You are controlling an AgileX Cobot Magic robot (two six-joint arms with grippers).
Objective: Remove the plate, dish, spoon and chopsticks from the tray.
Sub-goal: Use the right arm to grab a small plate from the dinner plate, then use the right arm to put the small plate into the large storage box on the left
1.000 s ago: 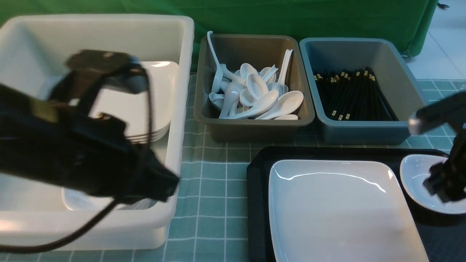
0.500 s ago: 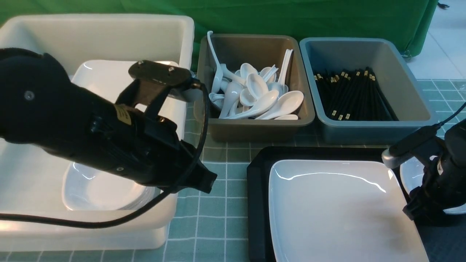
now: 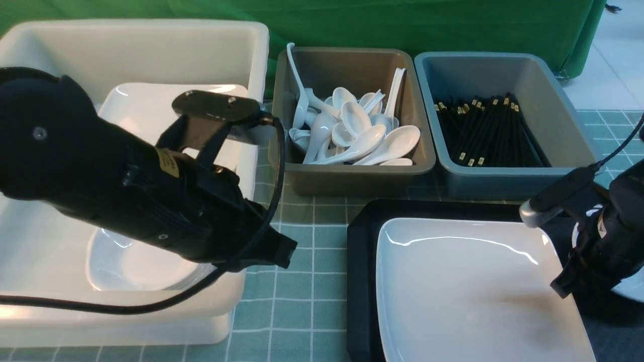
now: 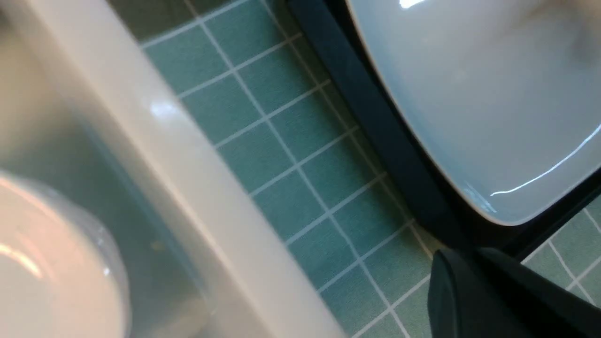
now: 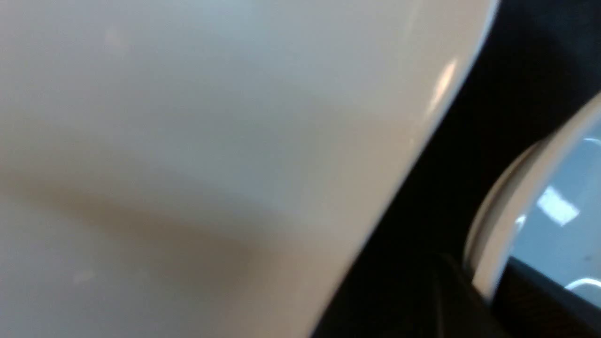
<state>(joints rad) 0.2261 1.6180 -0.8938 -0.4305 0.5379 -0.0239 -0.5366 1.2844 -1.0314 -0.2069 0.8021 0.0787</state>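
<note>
**The dish is pinched at the tray's right edge while the plate lies untouched**

The right gripper sits low at the right edge of the tray. Its jaws are drawn in on the dish: in the right wrist view the white rim runs straight into the narrow gap between the two dark fingers. A rim pinch probably suits this deep little piece, which offers no other thin edge. The dish rests on the tray just beside the plate, mostly hidden behind the arm in the front view.

The plate lies flat and fills most of the tray, and nothing is gripping it.

The left gripper has its jaws pressed together on nothing. It hangs over the checked tablecloth, between the white tub and the tray's left edge. That looks like a spot chosen to keep clear of the right arm.

The tub holds stacked plates and stacked dishes, so it is the likely destination. Beyond the tray's far edge, a brown bin holds spoons and a blue-grey bin holds black chopsticks. Neither kind shows on the part of the tray in view.
</note>
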